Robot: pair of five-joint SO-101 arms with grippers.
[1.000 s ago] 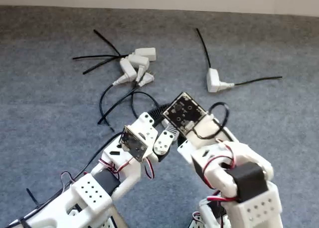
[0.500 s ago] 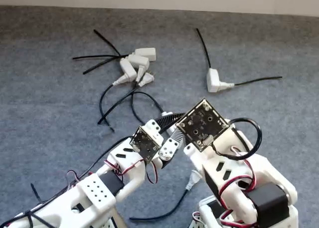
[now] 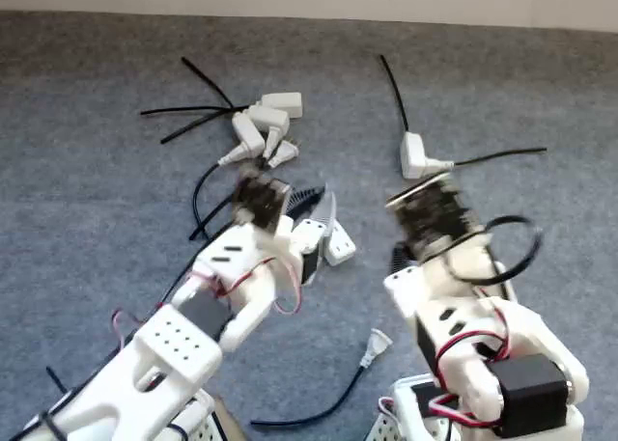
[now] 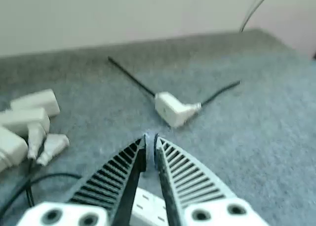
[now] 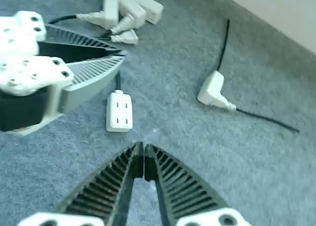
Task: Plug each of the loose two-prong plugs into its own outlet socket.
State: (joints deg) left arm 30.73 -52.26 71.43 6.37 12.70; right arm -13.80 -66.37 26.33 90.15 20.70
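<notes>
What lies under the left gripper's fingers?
A white outlet socket on the carpet, partly below the left gripper. Its cord passes behind the fingers, which cover the rest of it.

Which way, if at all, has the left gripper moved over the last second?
Yes. In the high view the left gripper has travelled toward the pile of white plugs, which lies unmoved.

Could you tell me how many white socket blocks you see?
5: three in the far pile, a fourth block by the left pincer, a fifth block alone farther right; others may hide.
</notes>
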